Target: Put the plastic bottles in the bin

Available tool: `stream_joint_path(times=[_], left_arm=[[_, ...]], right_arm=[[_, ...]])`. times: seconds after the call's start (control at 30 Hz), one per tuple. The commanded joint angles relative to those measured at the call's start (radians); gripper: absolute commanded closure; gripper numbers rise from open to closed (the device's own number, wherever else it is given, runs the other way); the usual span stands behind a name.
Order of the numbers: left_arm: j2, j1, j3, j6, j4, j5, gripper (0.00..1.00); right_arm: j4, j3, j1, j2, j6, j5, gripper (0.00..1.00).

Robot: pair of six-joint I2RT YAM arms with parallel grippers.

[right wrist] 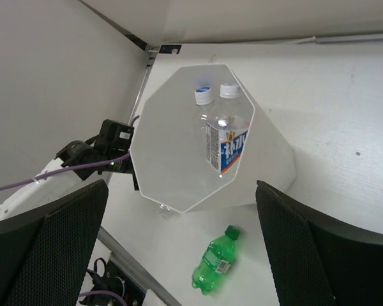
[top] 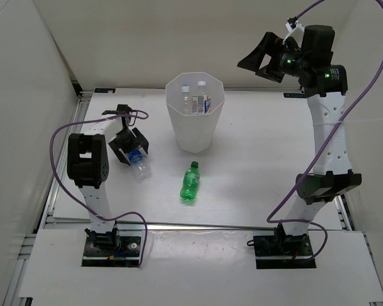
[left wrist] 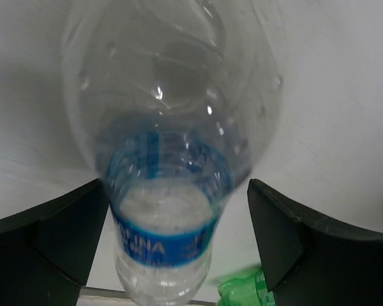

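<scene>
Our left gripper (top: 133,153) is spread apart around a clear, blue-labelled bottle (top: 140,168) lying on the desk (top: 255,159). Our right gripper (top: 254,67) hangs wide apart, high near the bin (top: 193,127).

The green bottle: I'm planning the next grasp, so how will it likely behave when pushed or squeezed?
The green bottle lies on its side on the table, so a sideways push would probably roll it. It is small and plastic, so likely light and somewhat squashy. Its glossy surface may slip between fingers.

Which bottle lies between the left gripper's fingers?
The clear blue-labelled bottle, lying left of the bin. The green bottle lies apart from that gripper, and the other bottles are inside the bin.
</scene>
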Motion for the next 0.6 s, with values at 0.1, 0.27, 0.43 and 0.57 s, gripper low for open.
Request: stream_joint_path(times=[0.1, 0.27, 0.43, 0.57], left_arm=[[0.023, -0.008, 0.045, 0.021, 0.028, -0.028, 0.1], [0.067, -0.008, 0.045, 0.041, 0.028, -0.006, 0.64], [0.015, -0.008, 0.104, 0.017, -0.003, -0.034, 0.83], [-0.056, -0.008, 0.368, 0.006, -0.066, -0.15, 0.86]], right_arm=[[-0.014, -0.018, -0.001, -0.032, -0.035, 0.029, 0.0], [-0.014, -0.048, -0.001, -0.032, -0.044, 0.038, 0.0], [-0.014, -0.068, -0.001, -0.041, -0.044, 0.038, 0.0], [-0.014, -0.079, -0.001, -0.041, -0.044, 0.038, 0.0]])
